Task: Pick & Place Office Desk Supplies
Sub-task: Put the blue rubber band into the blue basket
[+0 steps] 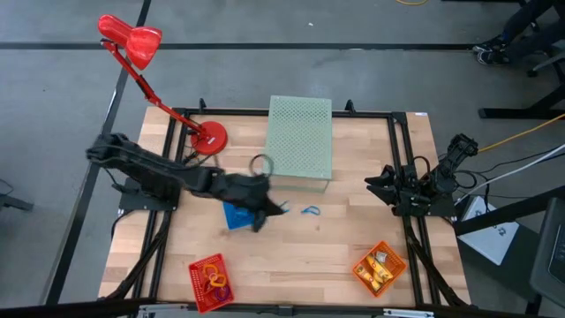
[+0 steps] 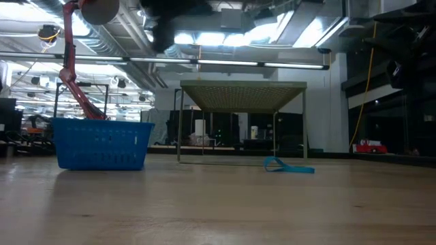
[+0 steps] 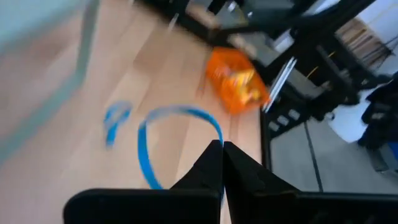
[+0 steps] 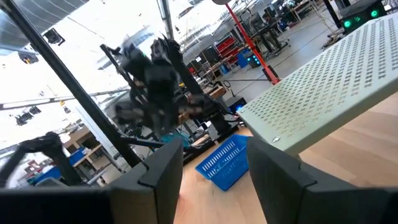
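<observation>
one blue loop (image 3: 180, 140) hangs from my left gripper (image 3: 222, 163), whose fingers are pinched together on it, above the table (image 1: 344, 243) near the blue basket (image 1: 236, 215). a second blue loop (image 1: 310, 210) lies on the wood by the green box (image 1: 300, 137). i think the thin band may slip or snag the basket rim. my right gripper (image 4: 211, 165) waits spread apart at the table's right edge.

A thin blue loop (image 3: 177, 140) is hanging from the closed fingertips of the left gripper (image 3: 222, 148) above the table. A second blue loop (image 1: 310, 210) is lying flat on the wood just in front of the green box. More loops (image 1: 214, 280) are sitting in the red basket, and yellow-orange pieces (image 1: 380, 264) are filling the orange basket.
</observation>
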### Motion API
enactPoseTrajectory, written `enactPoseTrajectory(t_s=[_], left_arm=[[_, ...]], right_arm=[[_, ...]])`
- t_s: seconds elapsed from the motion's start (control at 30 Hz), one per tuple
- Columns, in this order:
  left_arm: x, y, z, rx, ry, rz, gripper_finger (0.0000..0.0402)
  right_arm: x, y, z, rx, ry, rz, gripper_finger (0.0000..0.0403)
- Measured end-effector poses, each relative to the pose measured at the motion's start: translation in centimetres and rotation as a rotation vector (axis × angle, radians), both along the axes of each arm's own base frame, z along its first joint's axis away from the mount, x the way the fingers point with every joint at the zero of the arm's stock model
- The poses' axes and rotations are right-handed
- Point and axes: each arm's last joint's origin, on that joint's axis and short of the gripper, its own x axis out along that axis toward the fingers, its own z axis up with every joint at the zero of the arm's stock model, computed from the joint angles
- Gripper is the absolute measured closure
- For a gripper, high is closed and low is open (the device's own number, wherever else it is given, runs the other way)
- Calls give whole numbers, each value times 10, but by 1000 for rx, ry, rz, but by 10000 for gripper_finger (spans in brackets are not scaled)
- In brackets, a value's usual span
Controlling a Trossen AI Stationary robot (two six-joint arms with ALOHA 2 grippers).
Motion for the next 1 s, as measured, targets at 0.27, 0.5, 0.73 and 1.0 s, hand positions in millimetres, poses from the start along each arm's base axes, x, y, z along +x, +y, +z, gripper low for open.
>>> enactPoseTrajectory(t_s=[0.27, 0.5, 0.73, 1.0], left_arm=[[-80, 4, -20, -49, 49, 42, 399], [-122, 19, -47, -30, 153, 91, 399], [-136, 28, -84, -44, 250, 140, 398], [-132, 36, -88, -10, 201, 196, 396]], right_arm=[[0, -1, 0, 24, 1, -17, 225], [0, -2, -1, 28, 10, -55, 225], [0, -2, -1, 34, 11, -64, 224], [0, -3, -1, 61, 14, -102, 224]])
